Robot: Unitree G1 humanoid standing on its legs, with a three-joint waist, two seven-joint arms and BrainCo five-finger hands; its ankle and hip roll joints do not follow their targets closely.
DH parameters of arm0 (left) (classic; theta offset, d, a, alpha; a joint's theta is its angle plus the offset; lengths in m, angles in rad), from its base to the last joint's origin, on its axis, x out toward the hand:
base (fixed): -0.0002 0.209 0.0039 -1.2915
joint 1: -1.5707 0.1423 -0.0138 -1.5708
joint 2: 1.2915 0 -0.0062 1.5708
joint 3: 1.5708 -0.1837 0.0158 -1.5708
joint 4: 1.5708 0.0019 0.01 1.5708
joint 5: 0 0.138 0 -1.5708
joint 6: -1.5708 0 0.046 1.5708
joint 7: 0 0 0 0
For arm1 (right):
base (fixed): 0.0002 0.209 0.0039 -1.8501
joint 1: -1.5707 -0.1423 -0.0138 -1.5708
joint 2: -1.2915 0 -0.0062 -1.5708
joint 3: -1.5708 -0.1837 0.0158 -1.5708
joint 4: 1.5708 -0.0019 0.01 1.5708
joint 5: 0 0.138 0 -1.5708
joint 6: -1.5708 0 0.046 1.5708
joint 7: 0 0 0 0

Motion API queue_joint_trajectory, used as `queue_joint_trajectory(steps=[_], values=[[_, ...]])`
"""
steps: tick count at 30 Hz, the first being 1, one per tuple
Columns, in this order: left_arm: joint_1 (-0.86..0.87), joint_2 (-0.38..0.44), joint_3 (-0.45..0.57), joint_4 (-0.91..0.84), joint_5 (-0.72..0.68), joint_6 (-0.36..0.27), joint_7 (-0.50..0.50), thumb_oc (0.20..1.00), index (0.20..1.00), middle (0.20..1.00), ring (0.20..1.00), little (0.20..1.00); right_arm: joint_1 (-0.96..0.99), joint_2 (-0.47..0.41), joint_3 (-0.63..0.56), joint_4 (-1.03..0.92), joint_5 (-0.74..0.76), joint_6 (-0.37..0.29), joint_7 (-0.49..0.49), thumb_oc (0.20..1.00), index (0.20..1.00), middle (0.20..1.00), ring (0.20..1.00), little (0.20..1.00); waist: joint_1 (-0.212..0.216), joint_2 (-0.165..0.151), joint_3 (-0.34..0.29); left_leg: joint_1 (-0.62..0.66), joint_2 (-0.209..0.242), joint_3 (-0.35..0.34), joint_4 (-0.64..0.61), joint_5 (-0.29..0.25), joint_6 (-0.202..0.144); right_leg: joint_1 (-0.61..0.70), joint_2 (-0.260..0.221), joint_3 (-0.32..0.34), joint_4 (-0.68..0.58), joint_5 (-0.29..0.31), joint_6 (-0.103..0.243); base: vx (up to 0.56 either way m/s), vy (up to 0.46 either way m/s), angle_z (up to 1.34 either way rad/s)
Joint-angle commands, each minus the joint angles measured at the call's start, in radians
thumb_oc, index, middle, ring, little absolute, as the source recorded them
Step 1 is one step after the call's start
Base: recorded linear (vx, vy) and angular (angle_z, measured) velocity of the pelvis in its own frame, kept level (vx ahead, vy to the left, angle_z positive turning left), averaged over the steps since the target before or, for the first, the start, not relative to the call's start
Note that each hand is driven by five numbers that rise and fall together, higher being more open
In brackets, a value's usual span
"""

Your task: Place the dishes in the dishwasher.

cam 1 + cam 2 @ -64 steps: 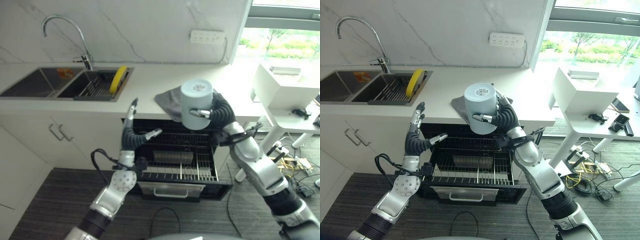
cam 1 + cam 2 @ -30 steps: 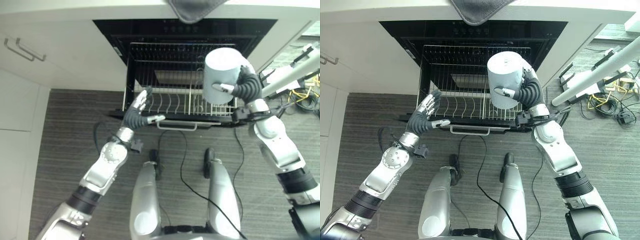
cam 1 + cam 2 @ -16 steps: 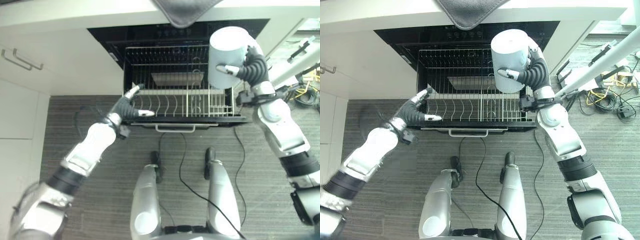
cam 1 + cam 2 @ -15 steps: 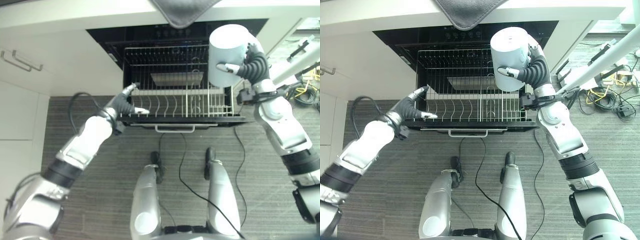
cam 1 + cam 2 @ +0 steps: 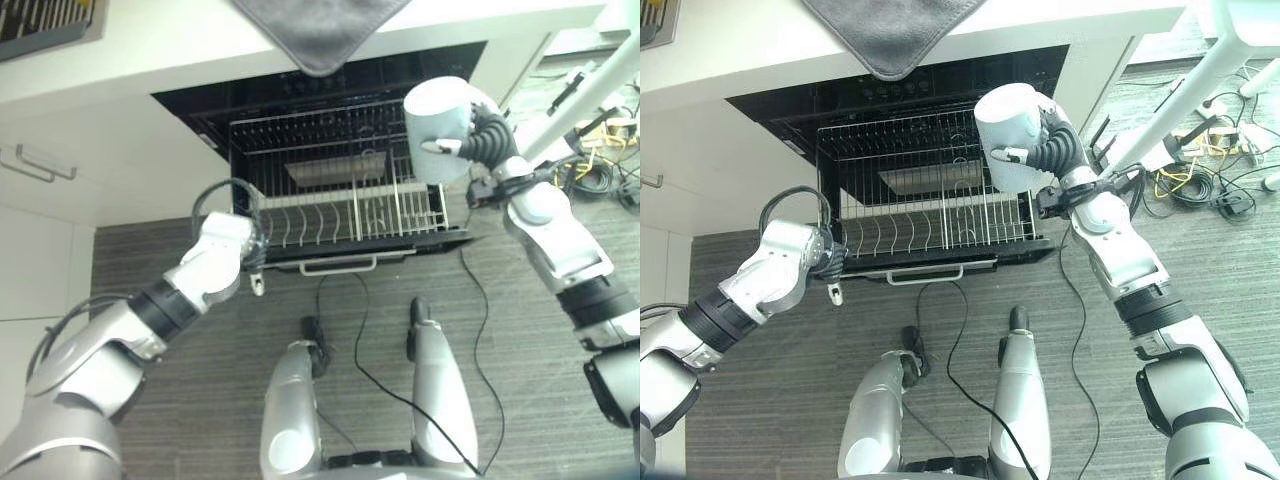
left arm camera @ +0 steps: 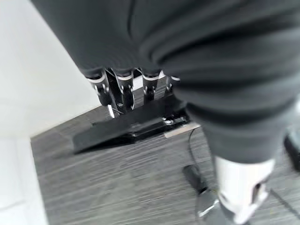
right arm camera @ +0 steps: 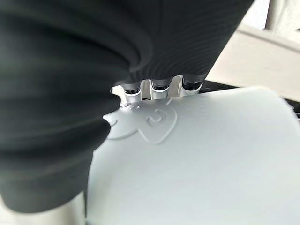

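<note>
While the left hand (image 6: 123,89) reaches for the left front corner of the pulled-out dishwasher rack (image 5: 930,210), its finger state unclear, the right hand (image 5: 1050,150) grips the pale cup (image 5: 1006,135) above the rack's right side; it could strike the tines and slip free.

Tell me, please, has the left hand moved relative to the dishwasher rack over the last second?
Yes. The left hand has dropped against the rack's front left corner from above the rack's left side.
</note>
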Motion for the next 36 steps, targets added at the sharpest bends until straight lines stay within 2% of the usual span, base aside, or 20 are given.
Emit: queue_joint_trajectory(steps=[1, 4, 9, 12, 14, 18, 22, 27, 36], values=[[0.082, 0.041, -0.029, -0.084, 0.036, -0.077, -0.231, 1.000, 1.000, 1.000, 1.000, 1.000, -0.102, 0.034, -0.014, 0.003, -0.019, -0.043, 0.019, 0.200, 0.200, 0.200, 0.200, 0.200, 0.025, -0.021, -0.055, -0.024, 0.001, -0.087, 0.041, -0.055, -0.002, 0.067, -0.005, -0.042, -0.072, -0.022, 0.011, -0.04, -0.025, -0.01], [0.092, 0.044, -0.049, -0.111, 0.008, -0.119, -0.267, 1.000, 1.000, 1.000, 1.000, 1.000, -0.125, 0.033, -0.007, 0.062, -0.015, -0.033, 0.034, 0.200, 0.200, 0.200, 0.200, 0.200, 0.032, -0.019, -0.047, -0.028, -0.001, -0.089, 0.038, -0.055, -0.004, 0.060, -0.005, -0.044, -0.069, -0.024, 0.012, -0.01, -0.006, 0.00], [0.136, 0.036, -0.094, -0.084, -0.106, -0.173, -0.246, 1.000, 1.000, 1.000, 1.000, 1.000, -0.170, 0.031, 0.001, 0.181, 0.001, -0.028, 0.084, 0.200, 0.200, 0.200, 0.200, 0.200, 0.043, -0.010, -0.040, -0.033, -0.005, -0.095, 0.035, -0.057, -0.009, 0.055, -0.010, -0.048, -0.068, -0.028, 0.015, 0.00, 0.000, 0.00], [0.201, 0.008, -0.151, -0.017, -0.185, -0.206, -0.120, 1.000, 1.000, 1.000, 1.000, 1.000, -0.231, 0.028, 0.020, 0.301, 0.032, -0.002, 0.128, 0.200, 0.200, 0.200, 0.200, 0.200, 0.057, 0.003, -0.036, -0.039, -0.013, -0.107, 0.026, -0.056, -0.012, 0.050, -0.012, -0.050, -0.071, -0.032, 0.014, 0.00, 0.000, 0.00], [0.212, -0.001, -0.169, 0.011, -0.222, -0.205, -0.040, 1.000, 1.000, 1.000, 1.000, 1.000, -0.251, 0.033, 0.030, 0.348, 0.037, 0.011, 0.129, 0.200, 0.200, 0.200, 0.200, 0.200, 0.065, 0.008, -0.035, -0.047, -0.017, -0.114, 0.027, -0.056, -0.011, 0.040, -0.014, -0.050, -0.068, -0.033, 0.013, 0.02, -0.006, 0.09], [0.221, 0.008, -0.185, 0.043, -0.239, -0.224, 0.056, 1.000, 1.000, 1.000, 1.000, 1.000, -0.294, 0.033, 0.050, 0.448, 0.075, 0.036, 0.129, 0.200, 0.200, 0.200, 0.200, 0.200, 0.082, 0.020, -0.030, -0.066, -0.025, -0.128, 0.028, -0.053, -0.008, 0.019, -0.015, -0.053, -0.060, -0.035, 0.008, 0.01, -0.011, 0.09], [0.227, 0.013, -0.200, 0.063, -0.262, -0.249, 0.112, 1.000, 1.000, 1.000, 1.000, 1.000, -0.311, 0.038, 0.067, 0.534, 0.101, 0.060, 0.124, 0.200, 0.200, 0.200, 0.200, 0.200, 0.094, 0.034, -0.024, -0.081, -0.033, -0.140, 0.026, -0.050, -0.004, 0.000, -0.016, -0.054, -0.051, -0.037, 0.003, 0.00, -0.011, 0.08], [0.231, 0.006, -0.222, 0.058, -0.271, -0.256, 0.165, 1.000, 1.000, 1.000, 1.000, 1.000, -0.370, 0.062, 0.099, 0.658, 0.105, 0.094, 0.114, 0.200, 0.200, 0.200, 0.200, 0.200, 0.111, 0.065, -0.022, -0.119, -0.045, -0.147, 0.039, -0.054, 0.001, -0.050, -0.023, -0.050, -0.024, -0.045, -0.005, 0.00, 0.015, 0.10], [0.242, -0.069, -0.277, 0.140, -0.248, -0.245, 0.272, 1.000, 1.000, 1.000, 1.000, 1.000, -0.448, 0.098, 0.112, 0.843, 0.090, 0.133, 0.073, 0.200, 0.200, 0.200, 0.200, 0.200, 0.124, 0.102, -0.022, -0.209, -0.059, -0.150, 0.043, -0.037, 0.012, -0.162, -0.021, -0.034, 0.016, -0.043, -0.017, 0.00, 0.010, 0.02]])
